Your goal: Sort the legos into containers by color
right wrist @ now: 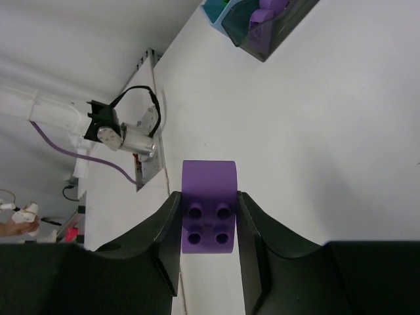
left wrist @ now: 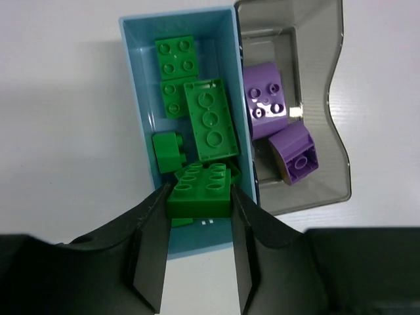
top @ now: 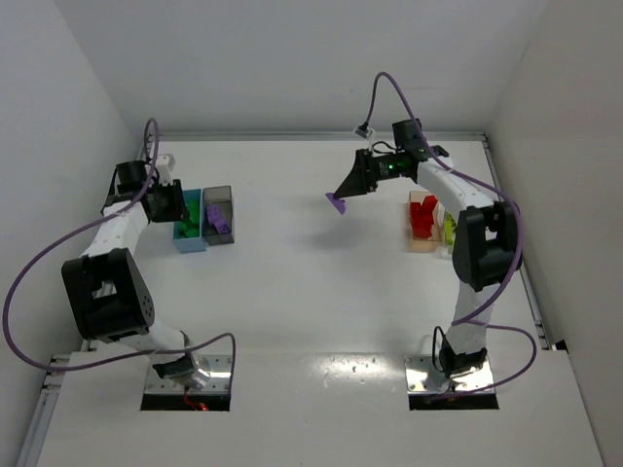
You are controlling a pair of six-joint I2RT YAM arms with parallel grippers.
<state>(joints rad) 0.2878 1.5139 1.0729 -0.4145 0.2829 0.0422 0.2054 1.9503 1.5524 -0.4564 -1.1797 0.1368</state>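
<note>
My left gripper is shut on a green lego and holds it over the near end of the light blue bin, which holds several more green legos. The dark grey bin beside it holds two purple legos. In the top view the left gripper is at these bins. My right gripper is shut on a purple lego and holds it above the table's middle back, far from the grey bin.
The peach-orange bin with red legos and the clear bin with yellow legos stand at the right, beside the right arm. White walls close in the table on the left, back and right. The left arm's base shows in the right wrist view.
</note>
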